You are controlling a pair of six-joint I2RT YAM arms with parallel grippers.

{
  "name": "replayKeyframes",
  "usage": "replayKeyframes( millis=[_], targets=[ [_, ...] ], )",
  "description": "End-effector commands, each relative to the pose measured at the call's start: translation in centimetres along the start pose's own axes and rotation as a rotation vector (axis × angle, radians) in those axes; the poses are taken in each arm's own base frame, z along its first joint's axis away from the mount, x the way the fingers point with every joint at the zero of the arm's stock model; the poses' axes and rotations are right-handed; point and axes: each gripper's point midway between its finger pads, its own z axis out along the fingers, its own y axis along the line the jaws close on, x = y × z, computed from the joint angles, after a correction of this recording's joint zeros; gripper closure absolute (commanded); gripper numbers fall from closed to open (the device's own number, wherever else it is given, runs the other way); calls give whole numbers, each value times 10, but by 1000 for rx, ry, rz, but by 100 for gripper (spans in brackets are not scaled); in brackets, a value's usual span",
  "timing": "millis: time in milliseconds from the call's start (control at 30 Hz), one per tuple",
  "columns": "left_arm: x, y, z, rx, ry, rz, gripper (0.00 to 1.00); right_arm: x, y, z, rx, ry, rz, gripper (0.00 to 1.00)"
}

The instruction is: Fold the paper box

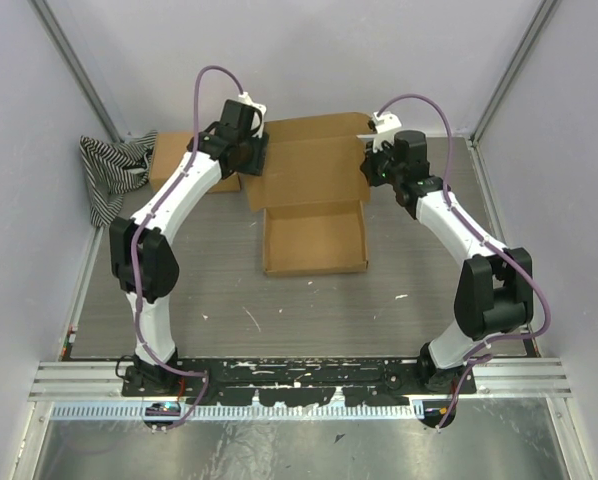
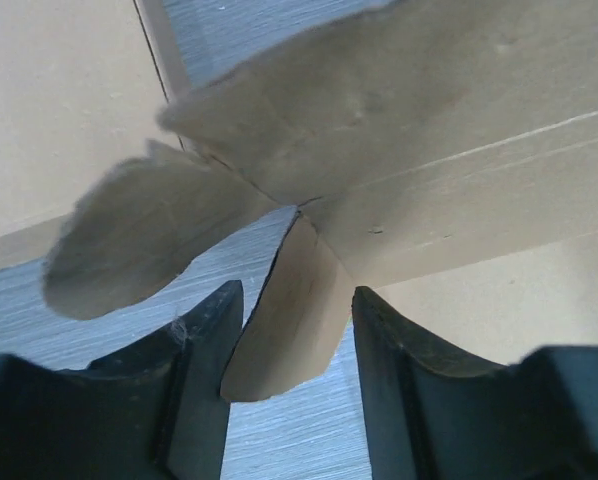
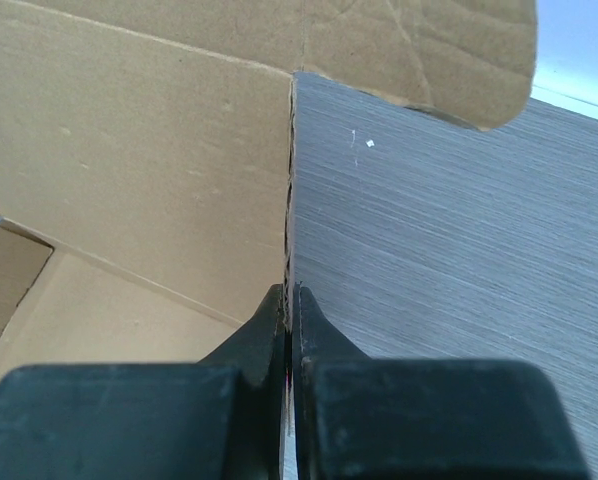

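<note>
Paper box (image 1: 314,215) lies half-formed at the table's (image 1: 229,290) far middle.
Right gripper (image 3: 291,300) pinches a side wall (image 3: 179,170) tight; left gripper (image 2: 297,300), part open, straddles a corner flap (image 2: 284,345) ungripped, best closed squarely before folding.

— How are the arms posed?
— The left arm (image 1: 169,215) and the right arm (image 1: 459,225) are both stretched forward and bent inward at the elbows, so the wrists are turned toward each other.
— And the grippers?
— The left gripper (image 2: 297,293) is held with its fingers apart, astride a flap of the paper box (image 3: 129,150). The right gripper (image 3: 290,295) is pinched tight on a thin edge of that box.
</note>
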Motion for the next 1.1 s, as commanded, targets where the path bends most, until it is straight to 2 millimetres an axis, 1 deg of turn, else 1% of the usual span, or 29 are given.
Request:
replayKeyframes(
  millis=[0, 100, 133, 200, 233, 267, 300, 333, 367, 400, 433, 467, 533, 600, 667, 767, 867, 933, 1067],
  targets=[
    [-18, -7, -7, 40, -49, -11, 49, -31, 10, -12, -29, -80, -42, 97],
    [-19, -12, -9, 65, -46, -14, 59, -31, 14, -12, -33, -57, -36, 96],
    [-20, -12, -10, 68, -42, -16, 64, -31, 16, -12, -38, -46, -30, 95],
    [-20, -12, -12, 69, -35, -23, 79, -31, 17, -14, -36, -25, -8, 91],
    [-20, -13, -13, 68, -33, -23, 87, -32, 18, -14, -36, -12, 3, 86],
    [-21, -13, -14, 68, -35, -22, 98, -32, 17, -15, -28, 5, 16, 78],
    [-21, -12, -16, 63, -38, -23, 100, -33, 14, -15, -14, 25, 25, 73],
    [-23, -12, -18, 56, -47, -19, 100, -37, 9, -15, 13, 40, 30, 70],
    [-25, -10, -20, 49, -59, -12, 100, -33, 4, -16, 45, 79, 39, 68],
    [-23, -10, -20, 47, -67, -4, 100, -34, -1, -17, 72, 95, 40, 67],
    [-28, -10, -26, 51, -98, -5, 100, -36, -6, -18, 96, 105, 37, 66],
    [-28, -10, -28, 55, -119, -3, 100, -38, -10, -18, 113, 109, 38, 66],
    [-36, -12, -35, 71, -185, -12, 100, -42, -15, -19, 129, 111, 40, 65],
    [-38, -14, -42, 83, -225, -20, 100, -45, -16, -19, 130, 118, 47, 66],
    [-39, -14, -48, 89, -253, -27, 100, -42, -16, -18, 124, 146, 53, 67],
    [-41, -13, -53, 91, -288, -36, 100, -32, -9, -15, 84, 197, 61, 69],
    [-40, -14, -55, 97, -307, -48, 100, -20, -1, -11, 35, 239, 72, 70],
    [-40, -15, -56, 102, -317, -54, 100, -15, 1, -10, 24, 255, 79, 71],
    [-42, -18, -56, 117, -319, -65, 100, -13, 6, -11, 3, 265, 97, 78]
  ],
)
